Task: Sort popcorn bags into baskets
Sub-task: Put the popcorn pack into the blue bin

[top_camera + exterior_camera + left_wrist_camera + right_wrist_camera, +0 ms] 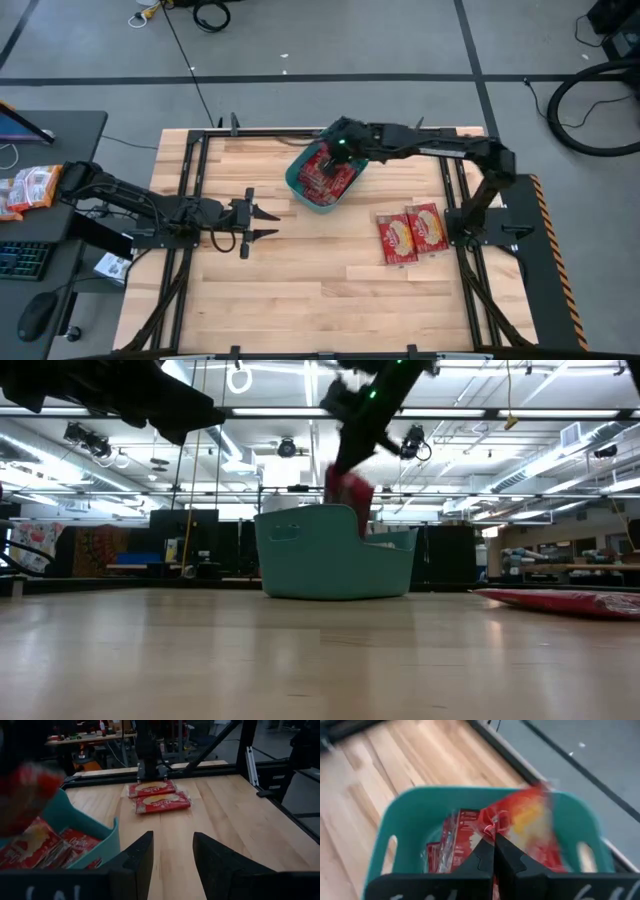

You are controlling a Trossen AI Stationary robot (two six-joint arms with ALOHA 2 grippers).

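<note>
The teal basket (300, 182) stands at the table's far middle with several red popcorn bags (452, 845) lying inside it. My right gripper (494, 839) hangs over the basket, shut on another red bag (350, 492). Two more bags (397, 240) (428, 226) lie flat side by side on the wood right of the basket, and also show in the left wrist view (161, 803). My left gripper (268, 222) hovers open over bare wood at the table's left middle, well short of the basket (100, 842). My right gripper pinches the bag between its two fingers at a crumpled upper edge (492, 822), coming from above and pointing down. The bag hangs below the fingers, lifted, with its lower end (355, 510) dipping behind the basket's rim (330, 510). The picture is blurred there.
A black metal frame (200, 140) borders the table. A side desk on the left holds a keyboard, a mouse and more packets (30, 188). Bare wood (320, 290) fills the near half of the table.
</note>
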